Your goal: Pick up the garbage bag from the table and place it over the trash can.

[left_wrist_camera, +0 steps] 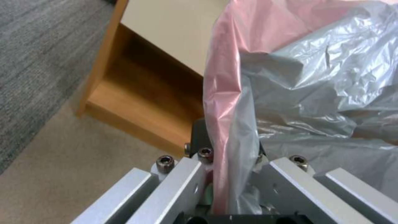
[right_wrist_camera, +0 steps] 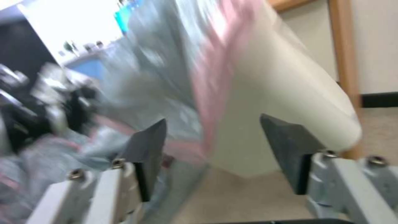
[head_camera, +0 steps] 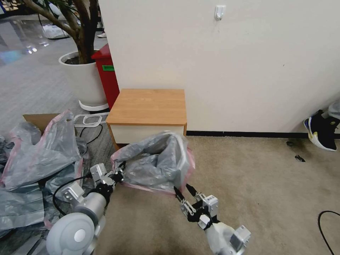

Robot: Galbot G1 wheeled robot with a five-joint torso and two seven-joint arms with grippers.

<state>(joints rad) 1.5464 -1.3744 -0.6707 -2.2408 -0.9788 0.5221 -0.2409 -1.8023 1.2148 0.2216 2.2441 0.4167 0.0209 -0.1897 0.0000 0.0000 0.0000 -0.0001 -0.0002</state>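
Two robot arms reach forward from the near edge of the head view. At seven o'clock, the left gripper [head_camera: 118, 175] pinches the pink rim of the garbage bag [head_camera: 156, 163], its fingers closed on the plastic. At five o'clock, the right gripper [head_camera: 185, 193] hangs just beside the bag's near right corner with its fingers spread open, holding nothing. Grey plastic drapes over the trash can [right_wrist_camera: 282, 102], which stands on beige carpet at centre. Directly behind, at twelve o'clock, sits the table [head_camera: 148, 106], close against the bag. At nine o'clock lies a heap of grey-pink bags [head_camera: 35, 166]; at eleven, a white plant pot [head_camera: 83, 79] and red bin [head_camera: 106, 72].
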